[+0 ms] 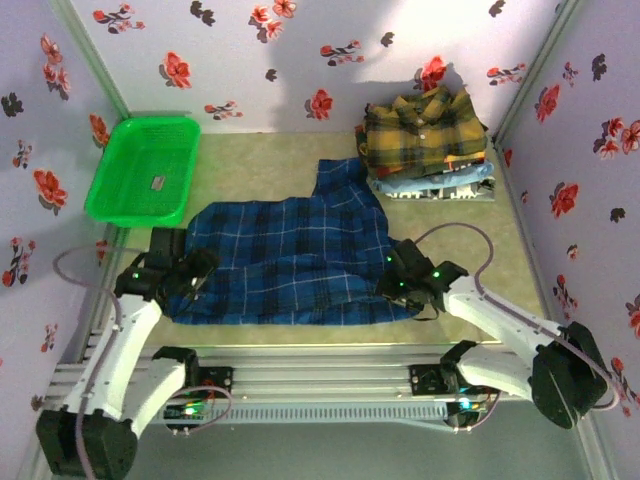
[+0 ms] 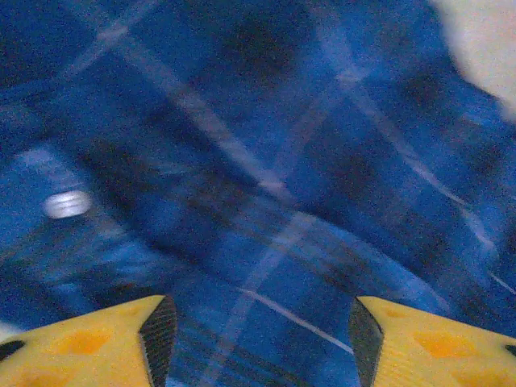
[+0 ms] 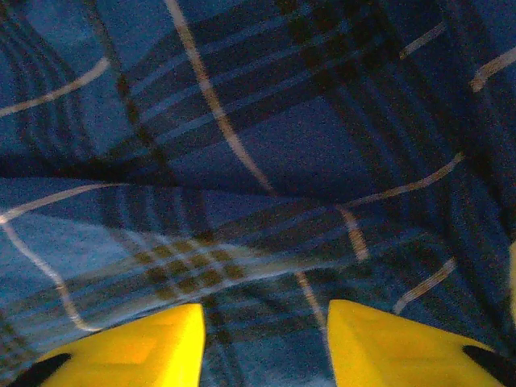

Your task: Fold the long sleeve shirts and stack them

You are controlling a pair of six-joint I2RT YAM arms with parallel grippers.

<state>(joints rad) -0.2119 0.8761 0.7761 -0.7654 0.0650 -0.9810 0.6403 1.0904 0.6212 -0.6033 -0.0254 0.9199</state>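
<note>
Three walls (image 1: pixel 300 60) close the space, at the back and both sides: pale lilac-white paper with scattered red flowers and dark leaf sprigs. Thin pale posts (image 1: pixel 100 75) run up the two back corners. Bright patch of light (image 1: pixel 400 72) on the back wall, right of centre. Bench (image 1: pixel 265 160) surface pale beige-green, faintly mottled. Green plastic basket (image 1: pixel 160 121) at back left, against the left wall. Ribbed metal rails (image 1: pixel 320 372) line the near edge.

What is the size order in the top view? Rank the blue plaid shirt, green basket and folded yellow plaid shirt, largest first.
1. blue plaid shirt, spread out, clearly largest.
2. green basket.
3. yellow plaid shirt, folded; looks close to the basket, so that pair is less sure.
</note>
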